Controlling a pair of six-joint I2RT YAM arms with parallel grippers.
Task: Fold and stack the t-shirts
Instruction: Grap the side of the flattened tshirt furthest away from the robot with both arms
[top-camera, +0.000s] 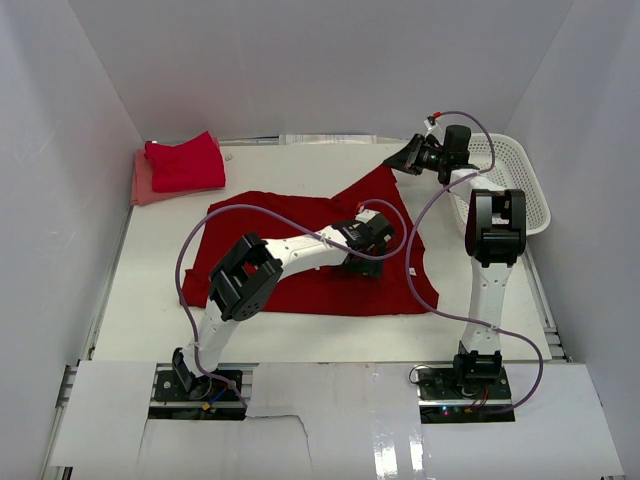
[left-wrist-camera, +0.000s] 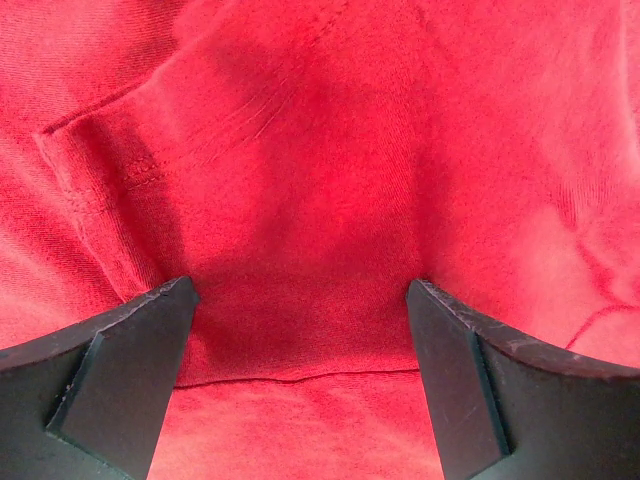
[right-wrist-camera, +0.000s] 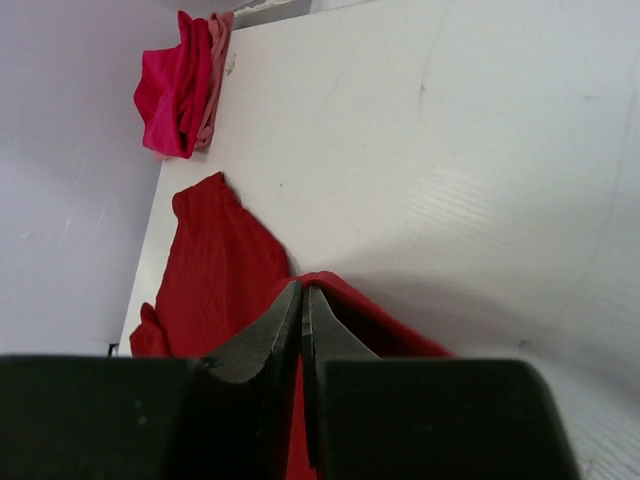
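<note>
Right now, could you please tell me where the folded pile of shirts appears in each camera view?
Top external: the folded pile is upper left, at the far left corner of the table.
Left wrist: not in it; the spread red t-shirt fills the picture.
Right wrist: the folded pile is top left.
Shared landmark: the spread red t-shirt, seen in all three views.
</note>
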